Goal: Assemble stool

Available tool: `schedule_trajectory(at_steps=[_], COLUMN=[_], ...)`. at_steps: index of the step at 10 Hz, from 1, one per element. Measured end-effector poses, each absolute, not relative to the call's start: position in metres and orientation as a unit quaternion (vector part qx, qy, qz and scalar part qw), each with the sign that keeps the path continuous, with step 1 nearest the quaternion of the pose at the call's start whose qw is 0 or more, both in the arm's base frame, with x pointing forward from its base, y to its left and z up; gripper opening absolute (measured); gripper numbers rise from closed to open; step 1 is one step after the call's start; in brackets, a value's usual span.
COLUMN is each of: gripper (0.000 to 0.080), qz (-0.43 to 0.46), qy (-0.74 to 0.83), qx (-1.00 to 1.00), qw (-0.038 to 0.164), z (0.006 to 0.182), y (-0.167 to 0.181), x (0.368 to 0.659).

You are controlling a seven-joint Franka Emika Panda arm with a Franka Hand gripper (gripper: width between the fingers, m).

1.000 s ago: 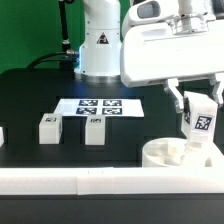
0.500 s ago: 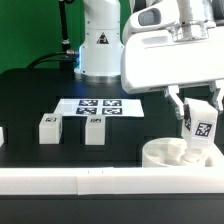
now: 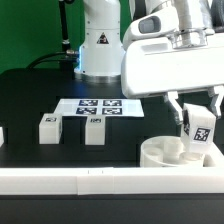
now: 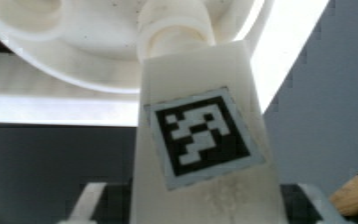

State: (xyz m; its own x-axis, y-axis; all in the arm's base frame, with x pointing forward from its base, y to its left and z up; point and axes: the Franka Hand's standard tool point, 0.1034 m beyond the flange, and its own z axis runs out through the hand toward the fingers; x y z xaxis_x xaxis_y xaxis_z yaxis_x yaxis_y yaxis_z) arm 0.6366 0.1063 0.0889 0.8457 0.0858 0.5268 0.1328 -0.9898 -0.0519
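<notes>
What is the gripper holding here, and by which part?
The gripper clamps one white rectangular plastic block leg, which bears a black-and-white tag, by its upper end, on two opposite sides.

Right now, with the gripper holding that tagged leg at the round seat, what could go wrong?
The leg looks slightly tilted in the gripper, so it may jam instead of seating in the seat. It seems to meet the seat off-centre, so pushing down could tip or slide the seat.
</notes>
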Motion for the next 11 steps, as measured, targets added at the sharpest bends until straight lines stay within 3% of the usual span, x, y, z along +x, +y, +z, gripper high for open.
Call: schedule_trajectory(at_steps=[4, 5, 6, 7, 8, 11], gripper=[0.0327, 0.0405, 0.058, 0.058, 0.0635, 0.0649], qz=[-0.281, -0.281, -0.281, -0.281, -0.281, -0.279], qy=[-0.051, -0.05, -0.051, -0.051, -0.051, -0.057], qx=[-0.957, -0.957, -0.957, -0.957, -0.957, -0.958], qw=[0.043, 0.043, 0.043, 0.043, 0.043, 0.04], z=[0.0891, 0.0891, 0.0891, 0.0891, 0.0891, 0.0966], y=[0.0999, 0.0998, 0.0998, 0.0998, 0.0997, 0.0983], x=[0.6378, 0.6378, 0.6378, 0.6378, 0.6378, 0.6402])
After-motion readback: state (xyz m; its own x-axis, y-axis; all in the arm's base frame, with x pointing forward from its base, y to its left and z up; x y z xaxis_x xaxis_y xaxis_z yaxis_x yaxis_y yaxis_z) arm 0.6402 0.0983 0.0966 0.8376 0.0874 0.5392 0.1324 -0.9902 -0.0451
